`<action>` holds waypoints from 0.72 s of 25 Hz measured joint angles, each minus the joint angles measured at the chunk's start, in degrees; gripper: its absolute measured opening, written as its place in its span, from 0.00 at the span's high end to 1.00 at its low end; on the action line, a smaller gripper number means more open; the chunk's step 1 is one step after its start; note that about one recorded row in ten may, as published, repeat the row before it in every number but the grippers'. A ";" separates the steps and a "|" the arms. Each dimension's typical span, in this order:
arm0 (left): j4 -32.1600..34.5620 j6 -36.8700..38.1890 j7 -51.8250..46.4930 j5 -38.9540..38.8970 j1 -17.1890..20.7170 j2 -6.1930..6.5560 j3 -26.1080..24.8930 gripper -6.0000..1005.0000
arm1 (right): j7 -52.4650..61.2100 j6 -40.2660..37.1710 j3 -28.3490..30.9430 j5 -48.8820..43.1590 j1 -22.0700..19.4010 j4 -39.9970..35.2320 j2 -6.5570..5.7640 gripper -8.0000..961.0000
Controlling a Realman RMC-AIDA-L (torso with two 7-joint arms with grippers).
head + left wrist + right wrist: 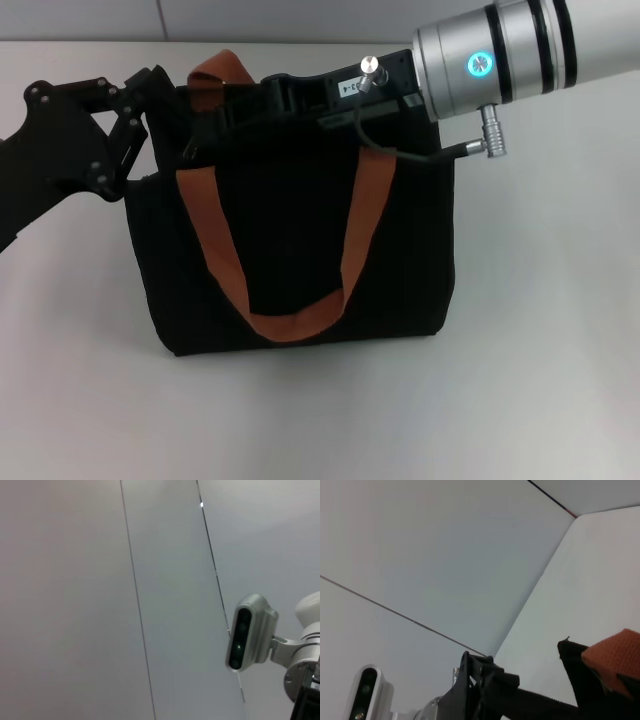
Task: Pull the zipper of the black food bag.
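The black food bag stands upright mid-table in the head view, one orange-brown strap handle hanging down its front, the other rising behind its top edge. My left gripper is at the bag's top left corner. My right gripper reaches in from the right and lies along the top edge. The zipper is hidden under the two grippers. The right wrist view shows a corner of the bag with a bit of orange strap, and the left gripper beside it.
White tabletop surrounds the bag, with a pale wall behind. The silver right forearm with its cable plug hangs over the bag's top right corner. The left wrist view shows only wall panels and the right arm's wrist camera.
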 joint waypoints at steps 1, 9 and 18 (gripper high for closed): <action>-0.01 0.21 0.00 0.00 -0.03 0.00 0.00 0.96 | 0.02 0.18 -0.11 0.00 0.13 0.01 0.05 0.59; -0.66 0.84 -0.01 0.00 -0.54 -0.04 0.07 0.96 | -0.12 1.11 -0.19 0.69 -0.23 0.02 0.37 0.60; -0.85 0.36 -0.01 -0.01 -0.81 -0.04 -0.02 0.96 | -0.68 1.06 -0.19 1.05 -0.34 0.07 0.54 0.60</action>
